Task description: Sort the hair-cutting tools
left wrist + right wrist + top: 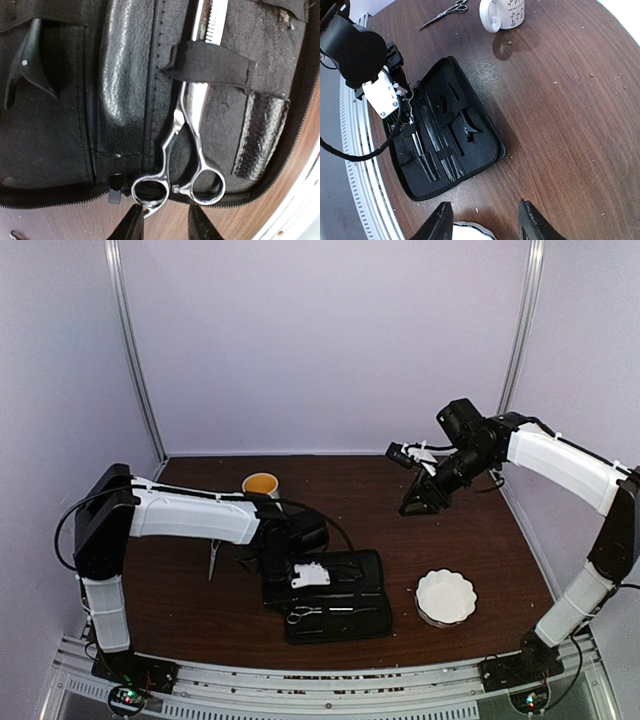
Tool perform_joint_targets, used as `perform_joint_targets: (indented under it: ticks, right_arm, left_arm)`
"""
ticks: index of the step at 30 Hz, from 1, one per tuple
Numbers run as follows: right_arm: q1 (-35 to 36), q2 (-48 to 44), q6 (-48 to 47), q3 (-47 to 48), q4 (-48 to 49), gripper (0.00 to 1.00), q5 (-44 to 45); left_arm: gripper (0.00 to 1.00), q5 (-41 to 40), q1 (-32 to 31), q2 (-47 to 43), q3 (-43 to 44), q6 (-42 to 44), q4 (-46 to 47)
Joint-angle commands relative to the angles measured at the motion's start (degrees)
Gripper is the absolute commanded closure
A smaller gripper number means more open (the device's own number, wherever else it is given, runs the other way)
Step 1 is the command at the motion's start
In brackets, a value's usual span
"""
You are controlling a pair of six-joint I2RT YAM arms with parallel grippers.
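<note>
One pair of silver scissors (192, 107) lies in the open black zip case (55, 130), held under an elastic strap, ring handles at the case edge. My left gripper (165, 226) is open, its tips just short of the two rings; the left fingertip (131, 224) is at the finger rest. A black clip (27, 65) sits in the case's other half. The second pair of scissors (214, 562) lies loose on the table left of the case, also in the right wrist view (445, 12). My right gripper (418, 502) is open and empty, raised at the back right.
A white patterned mug (261, 484) stands at the back, behind my left arm. A white scalloped bowl (446, 596) sits right of the case (335, 605), under my right gripper in the right wrist view (470, 232). A clip (470, 131) shows in the case.
</note>
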Motion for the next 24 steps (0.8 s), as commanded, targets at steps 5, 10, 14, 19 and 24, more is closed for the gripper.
perform_joint_targets:
  ticks: [5,10,14,19,24]
  right_arm:
    - [0.4,0.8,-1.6,-0.9,0.8,0.54,1.0]
    - [0.5,3.0,-2.4,-0.2,0.0,0.53,1.3]
    - [0.4,3.1,-2.4,0.3,-0.3,0.53,1.2]
    - [0.4,2.6,-2.3,-0.3,0.0,0.53,1.4]
    - [0.4,2.4,-2.1,-0.4,0.1,0.53,1.6]
  left_arm:
    - [0.72,4.7,-0.1,3.6,2.8,0.1,1.0]
    - [0.77,6.5,-0.1,6.0,4.8,0.2,1.5]
    - [0.79,7.7,-0.2,7.9,6.6,0.2,1.7]
    - [0.8,8.5,-0.4,9.3,8.0,0.2,3.7]
    - [0.8,10.9,-0.9,11.4,10.6,-0.5,5.7]
